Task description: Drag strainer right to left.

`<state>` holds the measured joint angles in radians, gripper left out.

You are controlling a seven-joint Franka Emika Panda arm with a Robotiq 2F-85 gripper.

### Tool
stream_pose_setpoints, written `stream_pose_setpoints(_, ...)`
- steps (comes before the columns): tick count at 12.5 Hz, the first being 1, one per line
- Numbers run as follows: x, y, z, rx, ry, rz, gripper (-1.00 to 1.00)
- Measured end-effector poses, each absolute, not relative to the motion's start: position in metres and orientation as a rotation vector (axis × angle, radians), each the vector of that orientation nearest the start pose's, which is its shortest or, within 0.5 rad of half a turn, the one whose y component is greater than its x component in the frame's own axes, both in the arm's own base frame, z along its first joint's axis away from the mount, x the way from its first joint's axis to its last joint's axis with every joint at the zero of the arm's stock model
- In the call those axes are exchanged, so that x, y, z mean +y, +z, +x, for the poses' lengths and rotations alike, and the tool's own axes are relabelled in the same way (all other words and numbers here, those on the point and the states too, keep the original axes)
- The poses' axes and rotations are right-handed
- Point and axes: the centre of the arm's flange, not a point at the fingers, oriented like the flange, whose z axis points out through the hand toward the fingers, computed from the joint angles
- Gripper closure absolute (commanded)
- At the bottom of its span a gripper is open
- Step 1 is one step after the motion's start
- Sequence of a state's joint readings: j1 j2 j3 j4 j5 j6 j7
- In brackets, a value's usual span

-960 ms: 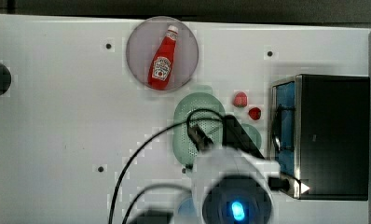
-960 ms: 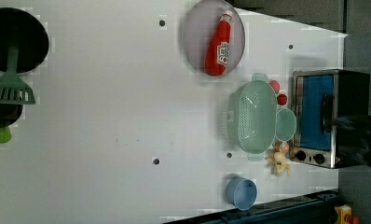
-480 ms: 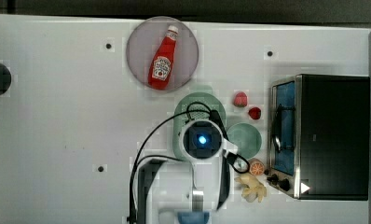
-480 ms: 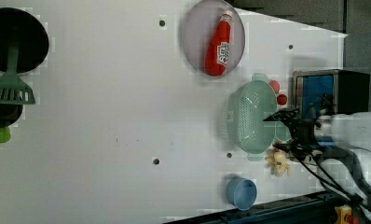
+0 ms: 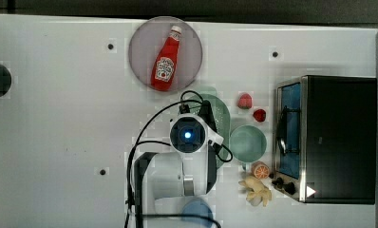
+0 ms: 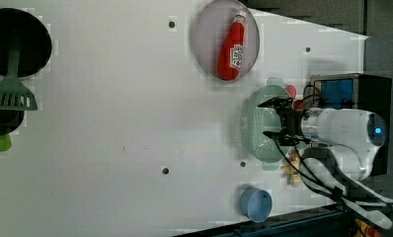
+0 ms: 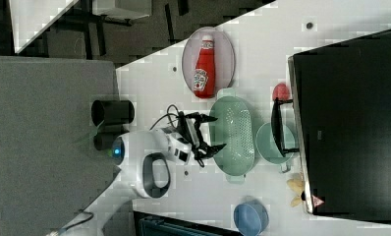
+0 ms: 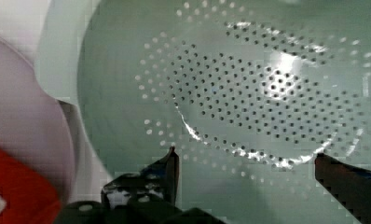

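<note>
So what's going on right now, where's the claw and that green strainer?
Gripper open, poised over the strainer, holding nothing. Strainer sits between ketchup plate and round green bowl. Plate lies close along the drag path.

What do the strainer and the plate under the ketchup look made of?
Strainer: probably plastic, pale mint and glossy, with moulded hole rows and bright highlights on its floor. Plate: smooth greyish lilac with an even matte look, likely plastic or melamine; ceramic cannot be ruled out.

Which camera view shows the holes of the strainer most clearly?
The wrist view: the strainer lies directly below the camera, every hole distinct. The right view gives its whole oval with faint dots, the left view has the open gripper over part of it, and in the top view the arm covers most of it.
</note>
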<state>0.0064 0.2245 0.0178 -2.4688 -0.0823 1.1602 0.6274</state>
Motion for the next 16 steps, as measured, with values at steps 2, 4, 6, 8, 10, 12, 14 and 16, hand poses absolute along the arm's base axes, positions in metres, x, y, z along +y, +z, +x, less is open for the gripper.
stream_pose_setpoints(2,0.018,0.179,0.478,1.945,-0.065,-2.453,-1.0)
stream_pose_setpoints(4,0.014,0.149,0.467,2.007,-0.008,-2.444,-1.0)
stream_pose_setpoints(6,0.009,0.134,0.465,2.044,0.0,-2.4,-1.0)
stream_pose_setpoints(8,0.016,0.135,0.466,2.088,-0.001,-2.354,-1.0)
stream_pose_setpoints(10,0.034,0.138,0.466,2.108,-0.009,-2.327,-1.0)
stream_pose_setpoints(12,0.058,0.136,0.465,2.057,-0.01,-2.359,-1.0)
stream_pose_setpoints(14,0.074,0.137,0.464,2.017,-0.018,-2.385,-1.0)
stream_pose_setpoints(16,0.086,0.137,0.461,1.996,-0.008,-2.409,-1.0)
